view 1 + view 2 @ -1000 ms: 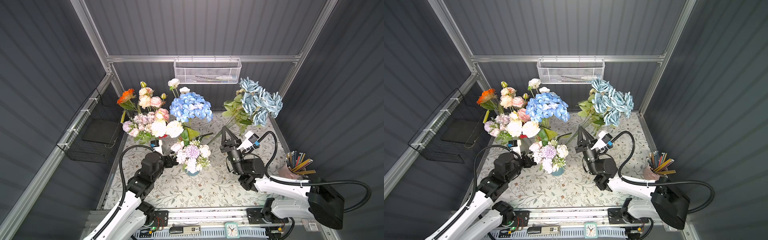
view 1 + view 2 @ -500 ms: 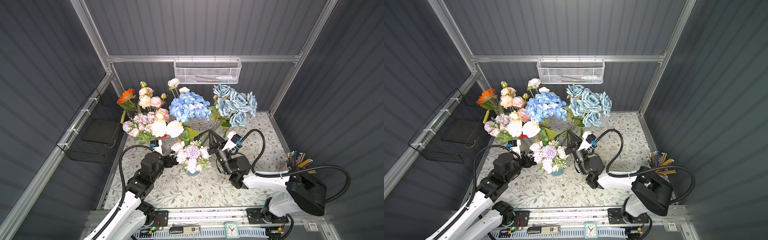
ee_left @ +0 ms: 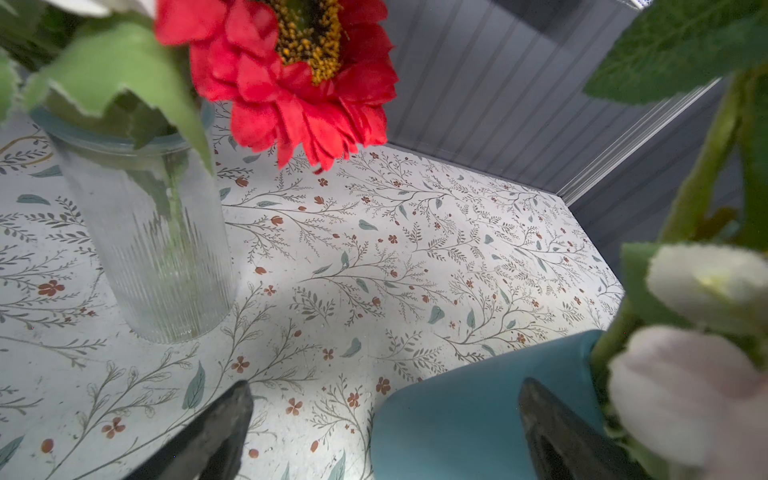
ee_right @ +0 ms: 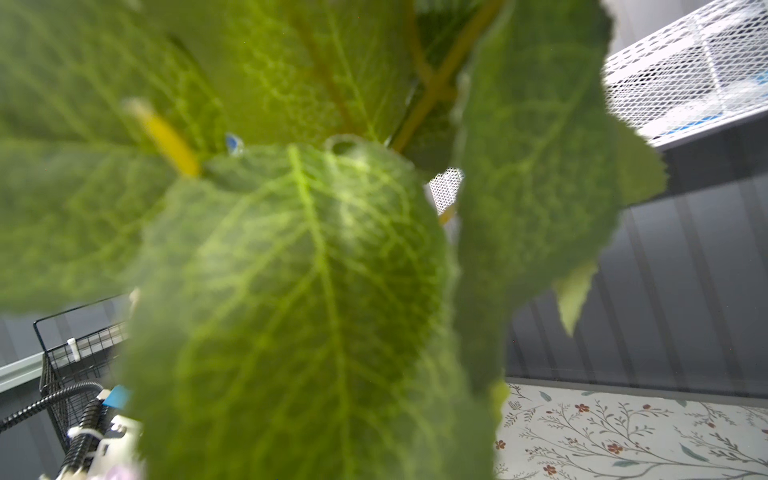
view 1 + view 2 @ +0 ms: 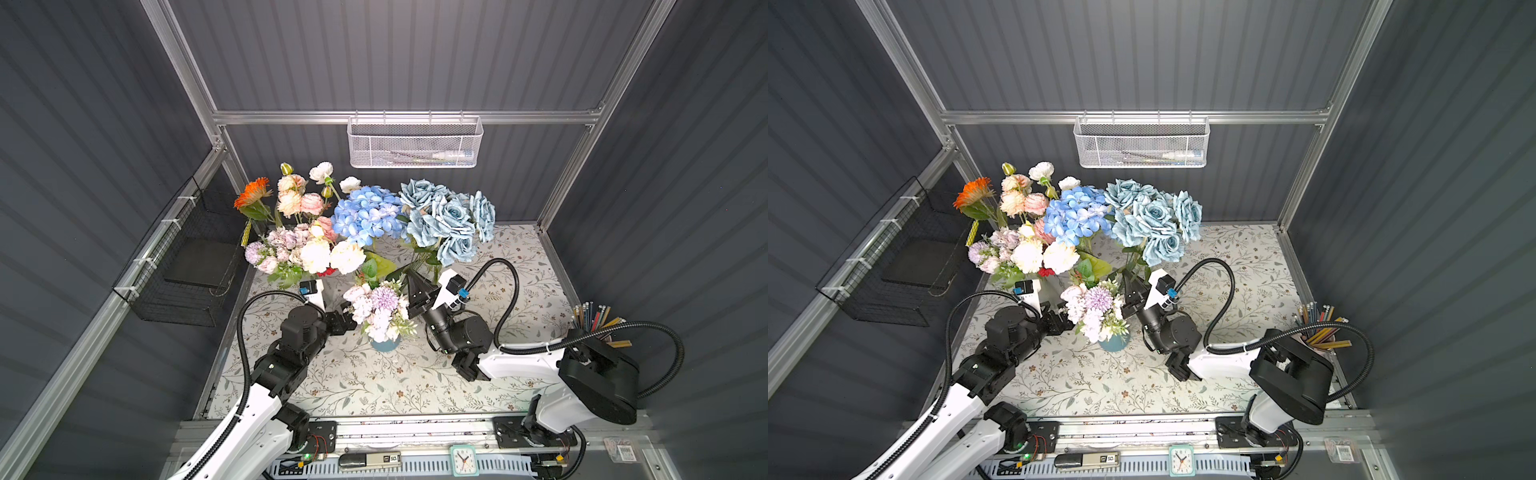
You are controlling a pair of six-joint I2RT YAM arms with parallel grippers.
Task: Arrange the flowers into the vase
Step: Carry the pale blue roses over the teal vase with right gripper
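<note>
My right gripper (image 5: 415, 283) (image 5: 1130, 286) is shut on the stems of a dusty-blue rose bunch (image 5: 444, 220) (image 5: 1152, 224), held upright just right of the teal vase (image 5: 385, 344) (image 5: 1115, 343). That vase holds a lilac, white and pink bunch (image 5: 378, 307). In the right wrist view green leaves (image 4: 299, 270) hide the jaws. My left gripper (image 5: 347, 320) (image 3: 386, 390) stands open, its fingers just left of the teal vase (image 3: 457, 424). A ribbed glass vase (image 3: 158, 249) holds stems beside a red daisy (image 3: 299, 75). Blue hydrangea (image 5: 368, 214), an orange daisy (image 5: 251, 197) and pink, peach and white heads (image 5: 307, 249) stand behind.
A white mesh basket (image 5: 413, 143) hangs on the back wall. A black wire basket (image 5: 183, 266) is fixed to the left wall. A cup of pencils (image 5: 594, 320) stands at the right edge and a small clock (image 5: 464, 459) at the front rail.
My right arm has carried the blue rose bunch leftward, from the right side to right beside the hydrangea and teal vase. The left arm has not moved.
</note>
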